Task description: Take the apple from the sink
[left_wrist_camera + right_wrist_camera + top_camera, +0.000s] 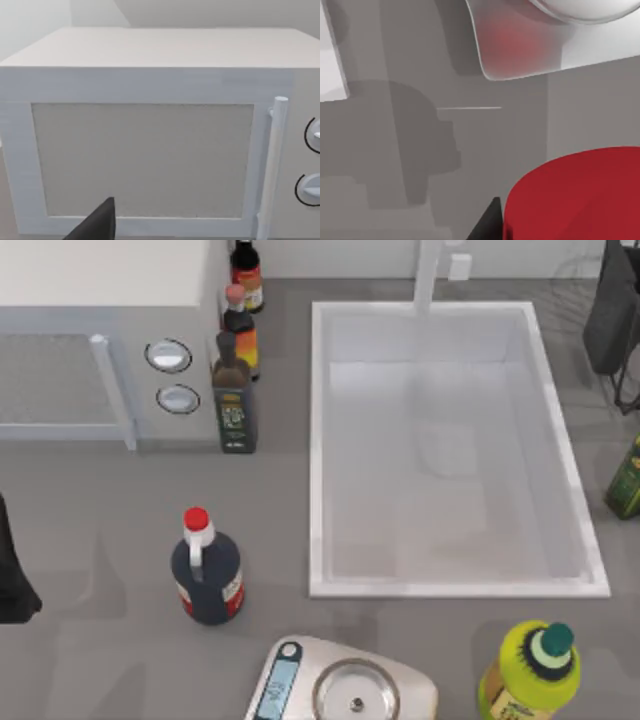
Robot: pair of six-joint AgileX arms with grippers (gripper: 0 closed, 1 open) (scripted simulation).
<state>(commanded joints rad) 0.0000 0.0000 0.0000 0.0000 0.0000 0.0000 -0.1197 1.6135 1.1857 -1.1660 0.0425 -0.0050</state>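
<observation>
Honestly, looks mostly done already. Bare pale-grey floor in the sink (315,440) from above, so nothing left in there to fish out. Found the apple (575,195) up close in the right wrist view instead: big red lump hanging over grey table, right gripper (487,222) showing as a dark wedge tight against its edge. Probably carried that snug so as not to roll away, but can't tell how wide the grip stands or whether it truly has hold. Also spotted a red glow on the glossy white corner of what looks like the kitchen scale (520,45), so guessing somewhere near that.

Left gripper (97,222) parked at the table's left, staring straight at the microwave (150,150), well clear of the sink. Can't tell its grip either.

Remaining bit, by my guess: set the apple down gently.
</observation>
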